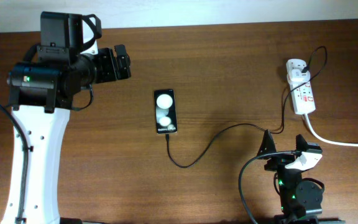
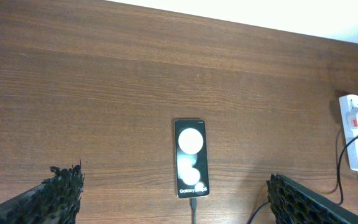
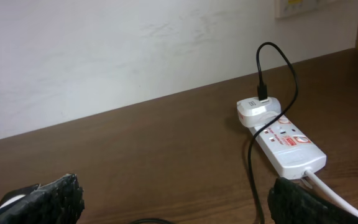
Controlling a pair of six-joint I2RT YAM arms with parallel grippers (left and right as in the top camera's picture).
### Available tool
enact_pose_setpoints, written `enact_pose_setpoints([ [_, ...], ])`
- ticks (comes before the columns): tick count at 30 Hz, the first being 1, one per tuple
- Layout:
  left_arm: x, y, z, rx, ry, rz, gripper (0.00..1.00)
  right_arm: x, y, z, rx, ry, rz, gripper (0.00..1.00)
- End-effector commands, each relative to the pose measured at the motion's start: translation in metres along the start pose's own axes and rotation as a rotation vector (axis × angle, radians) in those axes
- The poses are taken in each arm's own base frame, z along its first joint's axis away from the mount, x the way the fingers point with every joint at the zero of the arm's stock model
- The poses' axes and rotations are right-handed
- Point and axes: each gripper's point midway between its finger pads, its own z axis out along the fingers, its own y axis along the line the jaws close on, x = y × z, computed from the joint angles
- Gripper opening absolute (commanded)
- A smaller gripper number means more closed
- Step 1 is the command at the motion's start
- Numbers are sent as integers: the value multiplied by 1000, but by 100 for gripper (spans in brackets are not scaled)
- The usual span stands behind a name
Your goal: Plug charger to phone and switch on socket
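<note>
The black phone [image 1: 165,111] lies flat mid-table, white circles up; in the left wrist view the phone [image 2: 191,158] sits between and beyond my open fingers. The charger cable [image 1: 216,137] runs from the phone's near end in a loop to the white adapter [image 1: 296,70] on the socket [image 1: 303,93]. Its connector tip [image 2: 193,203] sits against the phone's bottom edge. My left gripper [image 1: 122,62] hovers open, left of and above the phone. My right gripper [image 1: 284,146] stands open below the socket. In the right wrist view the socket [image 3: 289,147] and the adapter [image 3: 257,112] lie ahead to the right.
A thick white cord [image 1: 340,142] leaves the socket toward the right edge, passing near my right gripper. The thin black cable [image 3: 252,168] crosses the wood close to my right finger [image 3: 303,202]. A pale wall stands behind the table's far edge.
</note>
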Motion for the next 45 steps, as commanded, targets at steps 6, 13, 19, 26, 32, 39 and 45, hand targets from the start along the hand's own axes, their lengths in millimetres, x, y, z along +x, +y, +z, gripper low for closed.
enact_pose_setpoints([
  [6, -4, 1, -6, -5, -21, 5, 99, 1, -3, 0, 12, -2, 4, 99],
  [13, -4, 1, -6, -5, -21, 4, 99, 1, -3, 0, 12, -2, 4, 99],
  [19, -4, 1, -6, -5, -21, 4, 99, 1, -3, 0, 12, -2, 4, 99],
  [26, -3, 2, -3, -6, -14, 4, 99, 1, -3, 0, 12, -2, 4, 99],
  [32, -5, -1, -22, 4, -54, 8, 99, 1, -3, 0, 12, -2, 4, 99],
  [39, -4, -4, -60, 24, -134, 16, 99, 1, -3, 0, 12, -2, 4, 99],
  [45, 38, 27, -73, -32, -108, -37, 99, 1, -3, 0, 12, -2, 4, 99],
])
